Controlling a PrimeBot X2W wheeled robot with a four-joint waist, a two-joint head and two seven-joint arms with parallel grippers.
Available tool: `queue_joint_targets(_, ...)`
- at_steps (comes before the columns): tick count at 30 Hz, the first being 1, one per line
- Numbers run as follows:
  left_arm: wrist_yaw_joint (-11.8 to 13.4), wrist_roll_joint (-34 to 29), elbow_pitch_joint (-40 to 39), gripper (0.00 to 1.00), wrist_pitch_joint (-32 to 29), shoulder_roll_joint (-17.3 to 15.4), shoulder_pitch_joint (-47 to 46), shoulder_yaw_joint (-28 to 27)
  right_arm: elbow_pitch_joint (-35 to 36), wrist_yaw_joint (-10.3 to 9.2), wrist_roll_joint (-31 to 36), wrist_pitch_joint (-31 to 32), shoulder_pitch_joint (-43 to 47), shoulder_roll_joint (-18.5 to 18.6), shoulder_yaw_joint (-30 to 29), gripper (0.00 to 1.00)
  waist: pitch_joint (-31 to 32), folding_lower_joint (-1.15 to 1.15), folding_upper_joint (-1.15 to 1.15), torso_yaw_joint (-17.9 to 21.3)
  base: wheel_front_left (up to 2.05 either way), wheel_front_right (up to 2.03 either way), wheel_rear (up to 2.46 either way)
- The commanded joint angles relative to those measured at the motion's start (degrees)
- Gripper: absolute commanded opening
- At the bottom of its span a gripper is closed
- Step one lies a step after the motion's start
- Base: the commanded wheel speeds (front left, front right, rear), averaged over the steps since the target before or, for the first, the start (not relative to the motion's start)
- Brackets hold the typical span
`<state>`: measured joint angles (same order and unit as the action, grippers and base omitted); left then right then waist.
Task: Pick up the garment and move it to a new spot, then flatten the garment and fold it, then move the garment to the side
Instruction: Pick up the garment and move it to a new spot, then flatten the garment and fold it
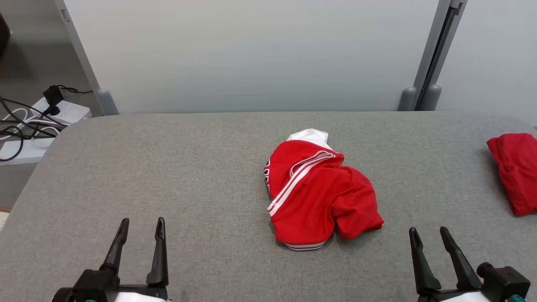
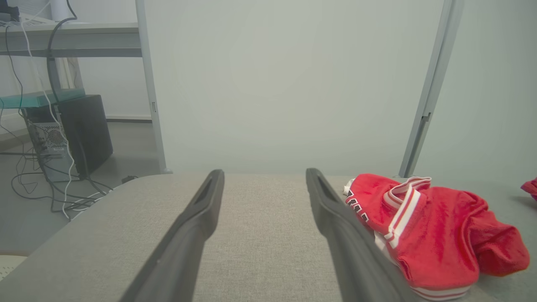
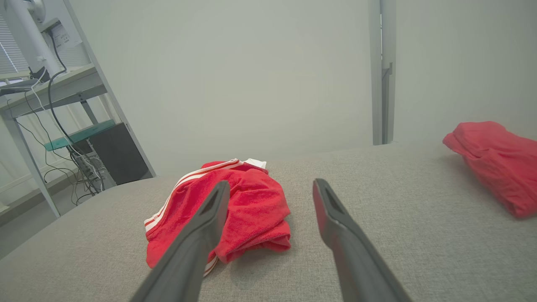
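Observation:
A crumpled red garment (image 1: 319, 193) with white stripes and a white part at its far end lies on the grey table (image 1: 168, 167), a little right of centre. It also appears at the right of the left wrist view (image 2: 432, 230) and left of centre in the right wrist view (image 3: 235, 205). My left gripper (image 1: 142, 224) hangs open at the lower left, well clear of the cloth. At the lower right my right gripper (image 1: 428, 233) is open too, a short way right of the garment's near end. Both hold nothing.
A second red cloth (image 1: 517, 170) lies at the table's right edge, also in the right wrist view (image 3: 495, 163). A pale wall panel with grey posts (image 1: 423, 54) backs the table. A power strip and cables (image 1: 50, 113) sit off the left edge.

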<state>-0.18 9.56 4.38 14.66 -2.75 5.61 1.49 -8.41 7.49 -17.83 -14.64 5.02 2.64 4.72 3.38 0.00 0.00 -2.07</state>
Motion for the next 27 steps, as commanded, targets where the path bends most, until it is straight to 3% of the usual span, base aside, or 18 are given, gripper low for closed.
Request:
queue_joint_targets(1,0.1,0.0,-1.3,1.0,0.3,-0.2,-1.5,-1.4,1.1,0.0,0.1,-0.4,-1.6,0.5,1.5,1.0,0.0,0.0,0.0,0.1,0.0,0.0,0.0)
queue_joint_targets(27,1.0,1.1,-0.3,1.0,0.3,-0.1,-2.1,-0.2,1.2,0.0,0.1,-0.4,-2.4,0.3,2.9,1.0,-0.1,0.0,0.0,0.6,0.0,0.0,0.0)
